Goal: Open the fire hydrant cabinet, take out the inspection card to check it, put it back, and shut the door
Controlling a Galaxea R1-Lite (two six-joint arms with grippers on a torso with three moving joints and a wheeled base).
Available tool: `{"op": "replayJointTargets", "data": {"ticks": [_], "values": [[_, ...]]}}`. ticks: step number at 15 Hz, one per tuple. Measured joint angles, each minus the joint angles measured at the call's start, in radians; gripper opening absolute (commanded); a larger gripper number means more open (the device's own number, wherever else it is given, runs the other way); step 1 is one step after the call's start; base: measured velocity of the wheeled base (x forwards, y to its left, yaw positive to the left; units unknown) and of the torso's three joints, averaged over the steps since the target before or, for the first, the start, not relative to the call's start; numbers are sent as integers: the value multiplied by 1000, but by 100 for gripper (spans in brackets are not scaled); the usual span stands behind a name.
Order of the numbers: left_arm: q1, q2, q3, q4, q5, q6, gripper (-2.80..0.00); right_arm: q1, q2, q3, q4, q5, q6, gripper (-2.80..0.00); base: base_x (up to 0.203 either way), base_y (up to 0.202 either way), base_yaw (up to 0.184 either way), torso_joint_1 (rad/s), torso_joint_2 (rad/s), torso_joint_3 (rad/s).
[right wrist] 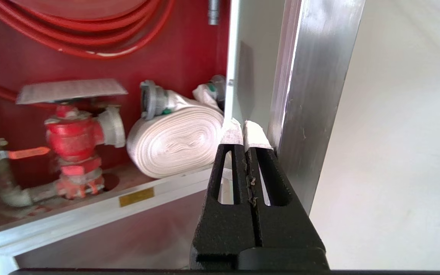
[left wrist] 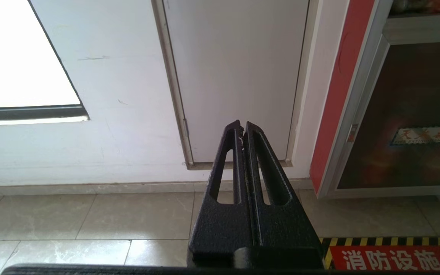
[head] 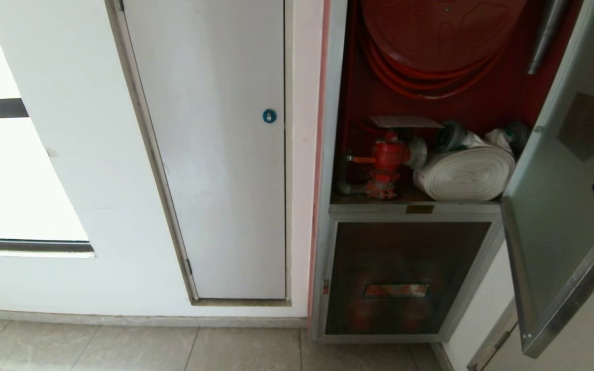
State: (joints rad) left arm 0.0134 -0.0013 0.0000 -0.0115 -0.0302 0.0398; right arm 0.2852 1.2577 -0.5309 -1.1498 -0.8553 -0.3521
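Currently door [head: 560, 216] swung wide; right end effector [right wrist: 246, 130] pinched closed, empty, tips against its aluminium edge to push. Inspection card [head: 405, 122] resting atop valve [head: 387, 157], reachable.

A white wall [head: 70, 170] is filling the left half of the head view. A plain white door [head: 214, 154] is sitting in it near the middle, with a small blue round lock [head: 269, 116] at about 3 o'clock on the door. A bright window [head: 3, 170] is glowing at 9 o'clock. Pale floor tiles [head: 121, 345] are running along at 6 o'clock. A yellow-and-black striped floor sign [left wrist: 390, 256] is lying on the tiles.
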Motion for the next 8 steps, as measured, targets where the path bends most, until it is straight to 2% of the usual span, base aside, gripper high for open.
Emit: {"op": "replayJointTargets", "data": {"ticks": [8], "values": [[0,0,0,0,0,0,-280,-130,-64,49,0,65,0,-280,0,0,0,0,0,0]]}}
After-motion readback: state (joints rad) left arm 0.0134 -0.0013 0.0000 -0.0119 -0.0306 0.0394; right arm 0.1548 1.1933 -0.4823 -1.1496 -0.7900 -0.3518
